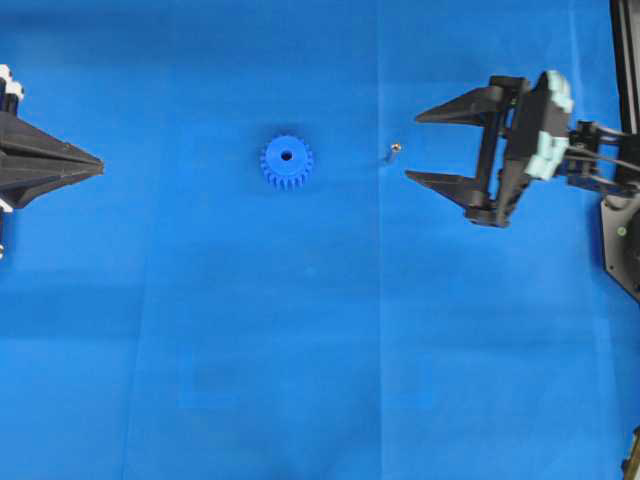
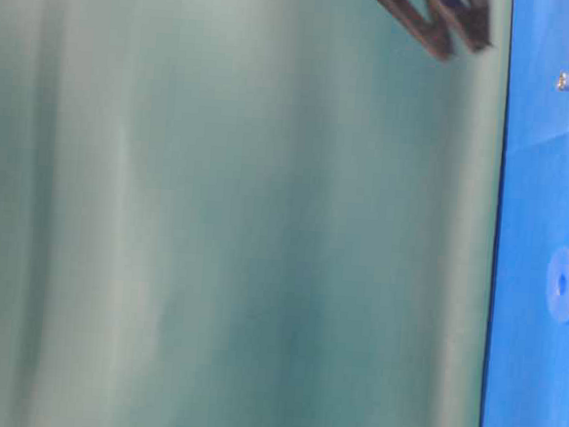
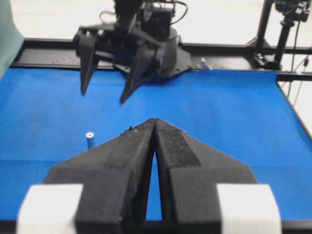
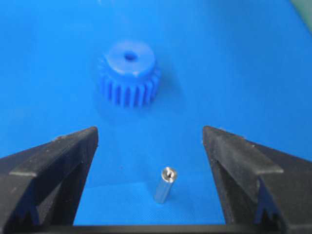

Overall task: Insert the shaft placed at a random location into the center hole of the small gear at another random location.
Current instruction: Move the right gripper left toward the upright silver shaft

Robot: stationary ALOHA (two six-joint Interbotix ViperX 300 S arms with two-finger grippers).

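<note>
Two black claws face across the blue table (image 1: 320, 380). The right claw (image 1: 410, 146) gapes wide beside the upright silvery metal pin (image 1: 393, 152); the left claw (image 1: 100, 165) is pressed together. Bare cloth separates pin and small blue plastic toothed gear (image 1: 287, 162).

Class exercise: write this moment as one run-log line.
right gripper: open, shaft upright just ahead of jaws, ungripped | left gripper: shut, idle | small gear: centre hole empty

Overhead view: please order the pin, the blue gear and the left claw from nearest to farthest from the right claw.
1. The pin, standing just left of the open right claw.
2. The blue gear, further left, near the middle.
3. The left claw, shut, at the far left edge.
</note>
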